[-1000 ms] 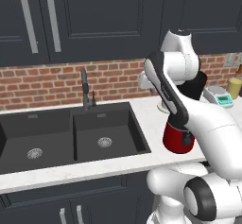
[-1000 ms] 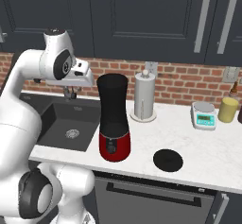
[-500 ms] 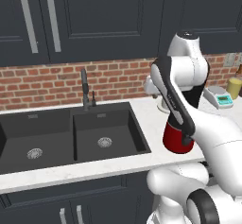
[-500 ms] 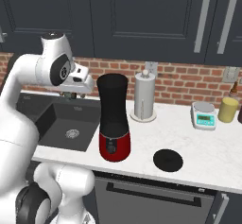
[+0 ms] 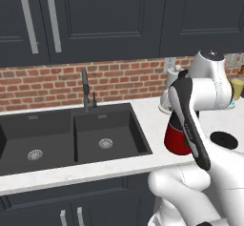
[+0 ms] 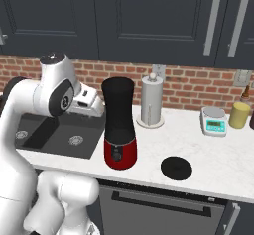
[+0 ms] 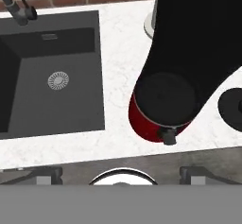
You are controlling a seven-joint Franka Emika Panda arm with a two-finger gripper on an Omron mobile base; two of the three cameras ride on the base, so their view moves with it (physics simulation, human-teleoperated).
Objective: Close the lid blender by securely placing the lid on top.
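blender (image 5: 177,139): mostly hidden behind the arm
lid (image 7: 232,108): cut by the edge, right of the blender

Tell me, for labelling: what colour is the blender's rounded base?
Glossy red base, clearest in right base view.

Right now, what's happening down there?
Gripper open, empty. Small black round lid flat on counter beside red-based blender. Jar top uncovered, nothing blocking.
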